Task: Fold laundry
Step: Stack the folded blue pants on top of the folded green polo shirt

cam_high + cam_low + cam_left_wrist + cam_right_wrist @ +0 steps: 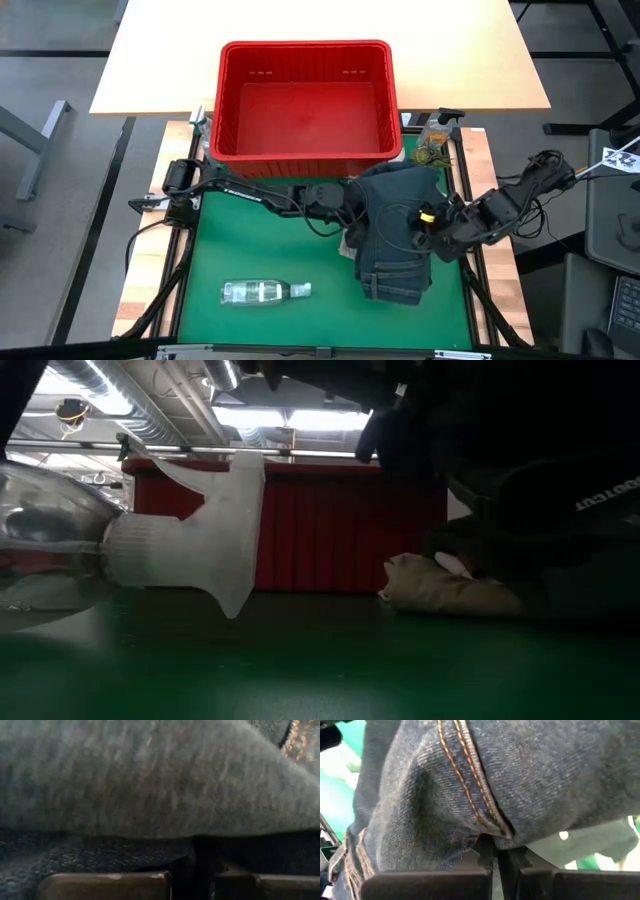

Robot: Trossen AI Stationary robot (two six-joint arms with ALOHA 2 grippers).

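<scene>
The dark blue denim jeans [395,240] lie folded on the right part of the green mat. My left gripper [352,212] reaches in from the left to the jeans' left edge. My right gripper [425,222] comes from the right onto their top. Both are shut on denim. In the low view a tan cloth [440,588] lies on the mat under a dark garment [560,510]. The other clothes are out of view. My left gripper [192,882] has a fold of the jeans [165,847] between its fingers at their left edge, coming level from the table's left; denim fills the view and hides the rest. My right gripper [495,870] pinches a fold of the jeans at an orange-stitched seam [490,832] between its two fingers, slanting down from the table's right. The jeans rest on the mat.
An empty red slatted basket [305,100] stands at the mat's far edge. A clear plastic bottle [265,291] lies on its side at near left, close to the low camera [60,550]. A spray bottle [435,135] stands right of the basket. Green mat [270,240] shows between.
</scene>
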